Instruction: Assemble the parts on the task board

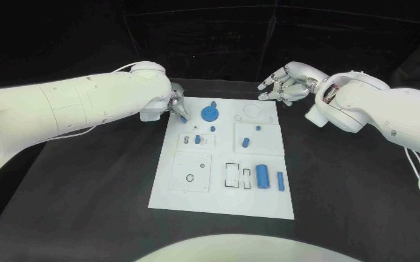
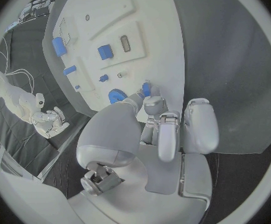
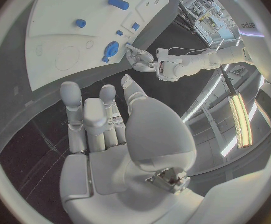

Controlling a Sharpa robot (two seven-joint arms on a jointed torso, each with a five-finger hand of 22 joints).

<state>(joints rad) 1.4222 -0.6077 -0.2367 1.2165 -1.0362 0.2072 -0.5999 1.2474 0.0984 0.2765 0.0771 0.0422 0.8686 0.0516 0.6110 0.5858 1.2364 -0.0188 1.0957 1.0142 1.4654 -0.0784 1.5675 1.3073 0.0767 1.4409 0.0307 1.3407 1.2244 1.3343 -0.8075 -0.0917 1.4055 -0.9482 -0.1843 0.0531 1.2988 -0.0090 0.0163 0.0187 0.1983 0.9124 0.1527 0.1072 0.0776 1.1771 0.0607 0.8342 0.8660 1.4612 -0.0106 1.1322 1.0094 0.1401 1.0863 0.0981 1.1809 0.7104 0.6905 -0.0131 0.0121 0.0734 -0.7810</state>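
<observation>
The white task board lies mid-table. My left hand hovers over its far left corner and pinches a small blue part between thumb and a fingertip, right beside the blue gear that sits on the board. The right wrist view shows the gear next to the left hand. My right hand hangs above the table just beyond the board's far right corner, fingers apart and nothing in them.
More blue parts are on the board: a short cylinder at the middle right, a thick cylinder and a thin rod near the front right, and a small piece in a socket at the left.
</observation>
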